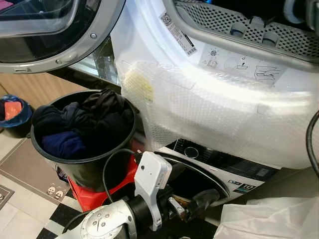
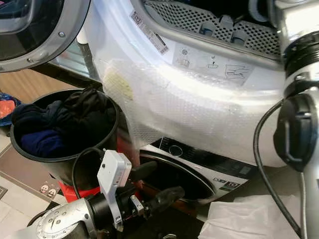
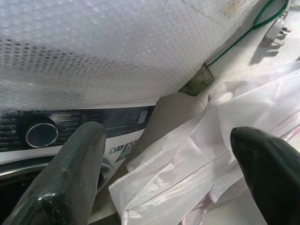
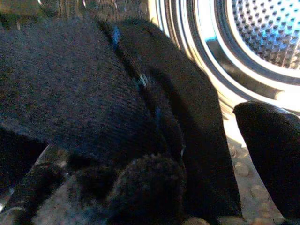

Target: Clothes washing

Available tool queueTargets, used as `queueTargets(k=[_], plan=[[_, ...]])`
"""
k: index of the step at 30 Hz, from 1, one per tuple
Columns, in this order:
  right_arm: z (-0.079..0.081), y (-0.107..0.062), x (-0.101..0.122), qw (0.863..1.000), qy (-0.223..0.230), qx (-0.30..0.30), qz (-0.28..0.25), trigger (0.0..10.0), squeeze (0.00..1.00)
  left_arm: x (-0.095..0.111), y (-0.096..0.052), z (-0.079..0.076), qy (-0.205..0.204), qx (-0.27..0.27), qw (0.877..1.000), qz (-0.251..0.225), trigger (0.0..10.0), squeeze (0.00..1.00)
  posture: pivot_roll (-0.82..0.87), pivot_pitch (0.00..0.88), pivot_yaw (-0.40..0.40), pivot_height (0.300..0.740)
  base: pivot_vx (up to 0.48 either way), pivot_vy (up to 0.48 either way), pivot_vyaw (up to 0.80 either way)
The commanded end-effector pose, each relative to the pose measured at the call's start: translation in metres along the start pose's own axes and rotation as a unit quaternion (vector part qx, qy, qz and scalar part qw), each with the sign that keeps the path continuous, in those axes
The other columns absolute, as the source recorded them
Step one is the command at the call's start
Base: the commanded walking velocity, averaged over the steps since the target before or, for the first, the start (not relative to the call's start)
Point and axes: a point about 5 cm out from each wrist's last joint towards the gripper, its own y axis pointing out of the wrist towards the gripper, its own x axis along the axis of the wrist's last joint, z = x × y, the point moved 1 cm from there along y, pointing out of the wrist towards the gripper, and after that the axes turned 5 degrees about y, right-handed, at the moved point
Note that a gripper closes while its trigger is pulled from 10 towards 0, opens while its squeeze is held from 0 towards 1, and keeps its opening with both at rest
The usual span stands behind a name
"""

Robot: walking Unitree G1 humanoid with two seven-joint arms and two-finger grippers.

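On the floor at the robot's left, a black bucket [image 1: 84,164] stands on a red base [image 1: 94,195], filled to the rim with dark laundry [image 1: 82,127] — black pieces heaped over a navy one. Just beside it, further left, a small blue-lined bin [image 1: 15,117] holds something orange. The bucket sits against the upper machine [image 1: 209,104], whose white front is wrapped in bubble film; its round door [image 1: 55,30] hangs open above the bucket. Below it is the lower washer [image 1: 219,167] with a dial on its dark panel, and a crumpled clear plastic sheet [image 1: 269,219] lies on the floor to its right.

The left gripper [image 1: 192,203] hangs low in front of the lower washer's opening, its two black fingers [image 3: 65,178] spread apart with nothing between them. The right arm [image 2: 299,124] reaches up into the upper machine. In the right wrist view a dark knitted garment [image 4: 89,103] is draped over the right gripper [image 4: 154,187] at the mouth of the shiny perforated drum [image 4: 262,33]; one finger is buried under the cloth and the other stands free of it, so whether the jaws are pinching the garment cannot be told.
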Motion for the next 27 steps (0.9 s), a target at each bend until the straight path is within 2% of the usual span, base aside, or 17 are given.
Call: queueTargets(k=[1,8,11,15,17,22,27], plan=[[-0.015,-0.011,0.012,1.000,0.017,-0.009,-0.012,10.0,0.00,-0.002,-0.001,-0.006,-0.009,-0.010,1.000,0.004,10.0,0.00,0.00,0.249,-0.097,0.740,0.000,0.000,0.00],[-0.026,-0.019,0.005,1.000,0.004,0.003,0.012,10.0,0.00,-0.002,-0.001,-0.006,-0.009,-0.012,1.000,0.005,10.0,0.00,0.00,0.248,-0.094,0.740,0.000,0.000,0.00],[-0.035,-0.026,0.003,0.999,-0.022,0.014,0.031,10.0,0.00,-0.002,-0.001,-0.006,-0.009,-0.011,1.000,0.006,10.0,0.00,0.01,0.246,-0.093,0.740,0.000,0.000,0.00],[-0.039,-0.030,0.003,0.998,-0.042,0.026,0.043,10.0,0.00,-0.002,-0.001,-0.005,-0.008,-0.011,1.000,0.007,10.0,0.00,0.01,0.241,-0.090,0.740,0.000,0.000,0.00],[-0.042,-0.034,0.003,0.995,-0.077,0.032,0.059,10.0,0.00,-0.001,-0.001,-0.005,-0.008,-0.012,1.000,0.007,10.0,0.00,0.01,0.240,-0.089,0.740,0.000,0.000,0.00],[-0.048,-0.042,0.003,0.988,-0.120,0.052,0.080,10.0,0.00,-0.001,-0.001,-0.004,-0.007,-0.012,1.000,0.008,10.0,0.00,0.00,0.238,-0.088,0.740,0.000,0.000,0.00],[-0.054,-0.052,0.008,0.986,-0.123,0.077,0.082,10.0,0.00,-0.001,-0.001,-0.004,-0.008,-0.012,1.000,0.007,10.0,0.00,0.00,0.239,-0.088,0.740,0.000,0.000,0.00]])
